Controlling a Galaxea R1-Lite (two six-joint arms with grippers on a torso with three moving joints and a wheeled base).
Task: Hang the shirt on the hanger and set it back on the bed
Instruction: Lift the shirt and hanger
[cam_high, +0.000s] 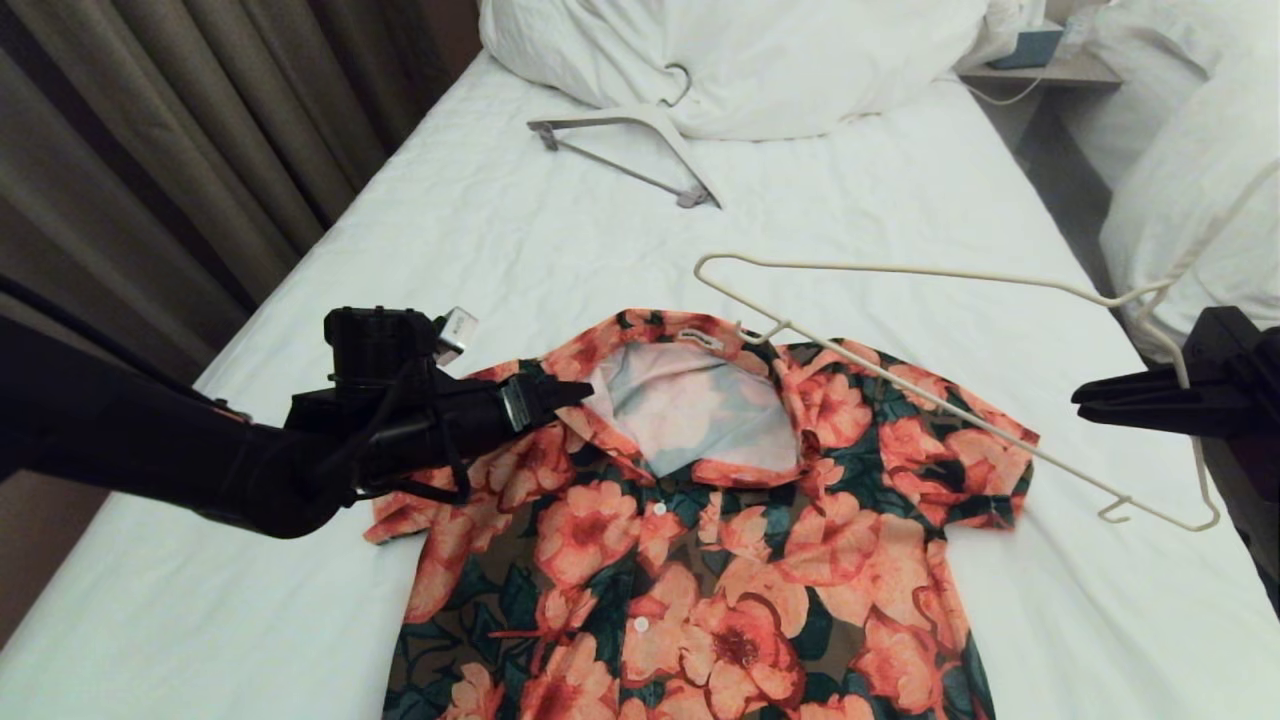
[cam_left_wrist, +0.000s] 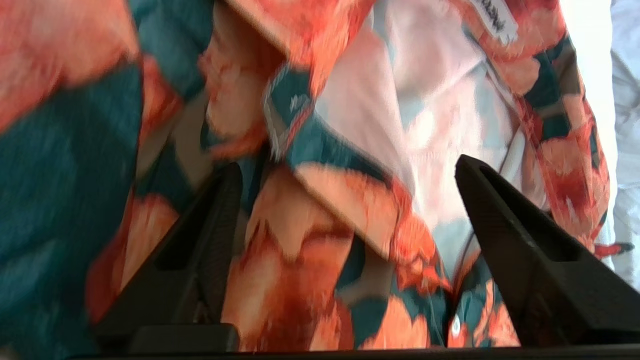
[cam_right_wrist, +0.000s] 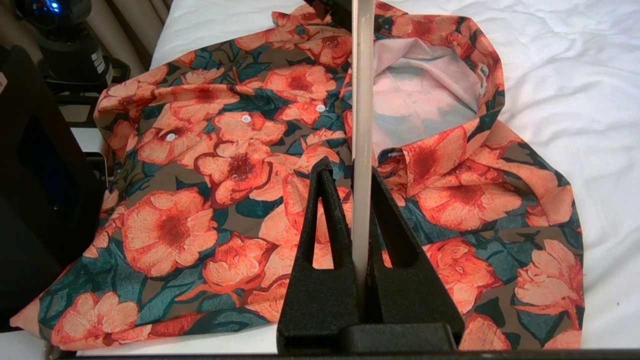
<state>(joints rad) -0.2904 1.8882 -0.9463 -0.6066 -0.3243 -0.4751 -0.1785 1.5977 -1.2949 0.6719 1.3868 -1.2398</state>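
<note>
While your left arm reaches in low from the left side, its forearm nearly level above the sheet, the left gripper (cam_high: 575, 392) points at the collar of the shirt (cam_high: 700, 560) on the wearer's right side. In the left wrist view its two fingers (cam_left_wrist: 505, 220) stand wide apart with nothing between them but air; the collar edge and the pale inside of the neck lie just beyond the tips, not gripped. A small white label (cam_left_wrist: 492, 17) is sewn inside the neck ahead of that gripper, but its print is too blurred for you to read.

The shirt lies flat and buttoned on the bed (cam_high: 480, 230), collar toward the duvet (cam_high: 740, 60), between your two grippers.

Over to the right, your right arm comes in level from the frame's edge. The right gripper (cam_high: 1085, 397) is clamped shut on a rod of the hanger (cam_high: 900, 270), which the right wrist view shows pinched between the black fingers (cam_right_wrist: 325, 220). The hanger is held up off the sheet, tilted, its near shoulder end over the far side of the collar.

Beyond both grippers, near the duvet, a second thicker white hanger (cam_high: 640, 140) lies on the sheet.
</note>
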